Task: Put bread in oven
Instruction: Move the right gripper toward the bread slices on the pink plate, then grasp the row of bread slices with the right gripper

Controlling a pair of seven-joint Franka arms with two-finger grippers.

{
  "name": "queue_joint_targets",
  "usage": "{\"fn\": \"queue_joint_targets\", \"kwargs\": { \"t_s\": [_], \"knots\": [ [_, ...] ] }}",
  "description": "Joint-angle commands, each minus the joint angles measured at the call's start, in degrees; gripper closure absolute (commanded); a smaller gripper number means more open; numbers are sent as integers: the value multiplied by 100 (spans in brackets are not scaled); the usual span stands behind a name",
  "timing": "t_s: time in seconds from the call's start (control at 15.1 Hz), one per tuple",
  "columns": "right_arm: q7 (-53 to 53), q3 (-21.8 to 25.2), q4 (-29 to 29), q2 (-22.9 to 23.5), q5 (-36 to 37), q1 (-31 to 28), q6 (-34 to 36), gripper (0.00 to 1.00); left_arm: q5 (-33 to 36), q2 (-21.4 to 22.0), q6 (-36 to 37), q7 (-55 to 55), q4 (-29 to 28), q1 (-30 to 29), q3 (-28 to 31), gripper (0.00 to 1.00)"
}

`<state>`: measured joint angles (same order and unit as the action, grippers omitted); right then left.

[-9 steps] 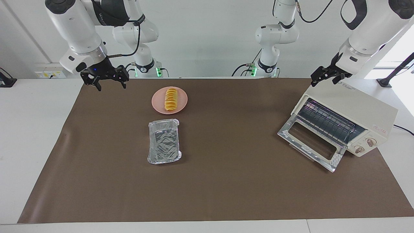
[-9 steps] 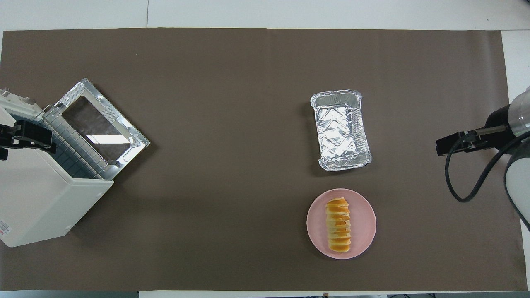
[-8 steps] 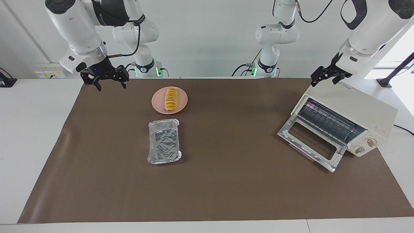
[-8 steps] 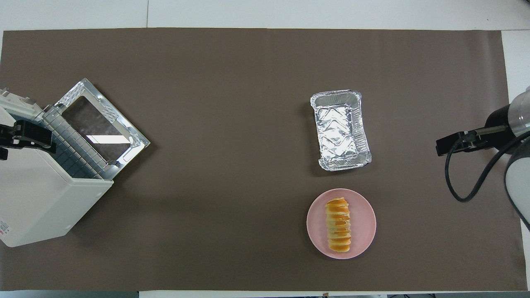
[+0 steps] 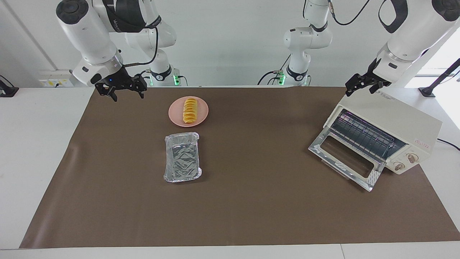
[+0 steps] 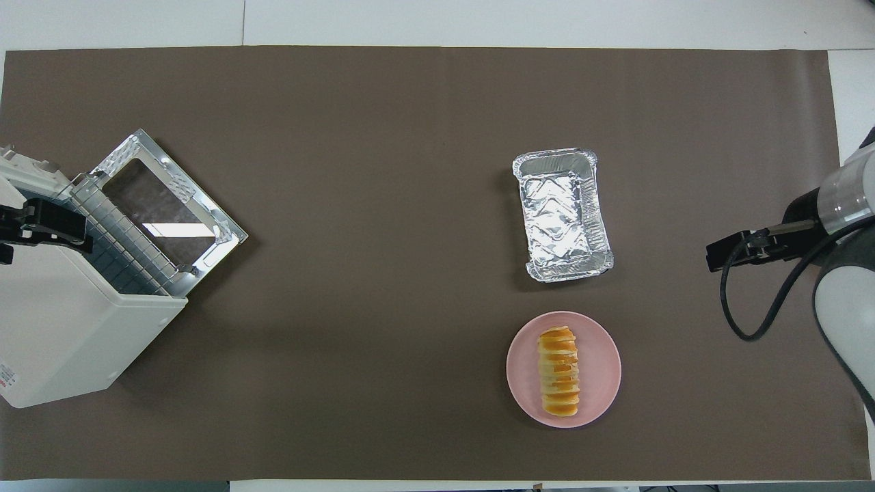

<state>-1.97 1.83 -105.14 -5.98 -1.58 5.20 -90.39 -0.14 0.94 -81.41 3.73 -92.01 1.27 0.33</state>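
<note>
Bread [image 5: 190, 110] lies on a round pink plate [image 5: 202, 116] at the robots' edge of the desk [image 5: 251, 201], toward the right arm's end. A foil tray [image 5: 182, 157] sits just beside the plate, farther from the robots. At the left arm's end the oven [image 5: 381, 136] stands with its glass door dropped. The right tool [image 5: 126, 92] hangs spread over the brown mat; the left tool [image 5: 359, 86], also spread, hangs over the oven's top.

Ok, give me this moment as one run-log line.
bread: on pink plate | oven: door down | foil tray: empty | right tool: open, over mat | left tool: open, over oven
</note>
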Motion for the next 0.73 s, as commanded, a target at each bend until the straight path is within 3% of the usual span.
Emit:
{"fn": "queue_joint_targets", "kwargs": {
  "t_s": [0.0, 0.13, 0.27, 0.4, 0.66],
  "knots": [
    [626, -78, -1163, -527, -202, 418, -583, 0, -48, 117, -68, 22, -98, 23, 29, 0],
    [952, -78, -1674, -501, -446, 683, -873, 0, -48, 117, -68, 22, -98, 23, 29, 0],
    [1286, -78, -2323, -475, -895, 929, -1687, 0, -48, 117, -68, 22, -98, 23, 29, 0],
    [1593, -78, -2887, -379, -932, 1315, -2454, 0, -48, 117, -68, 22, -98, 23, 38, 0],
    [1780, -86, -3758, -360, -1247, 1712, -3308, 0, -48, 117, -68, 22, -98, 23, 38, 0]
  ]
}}
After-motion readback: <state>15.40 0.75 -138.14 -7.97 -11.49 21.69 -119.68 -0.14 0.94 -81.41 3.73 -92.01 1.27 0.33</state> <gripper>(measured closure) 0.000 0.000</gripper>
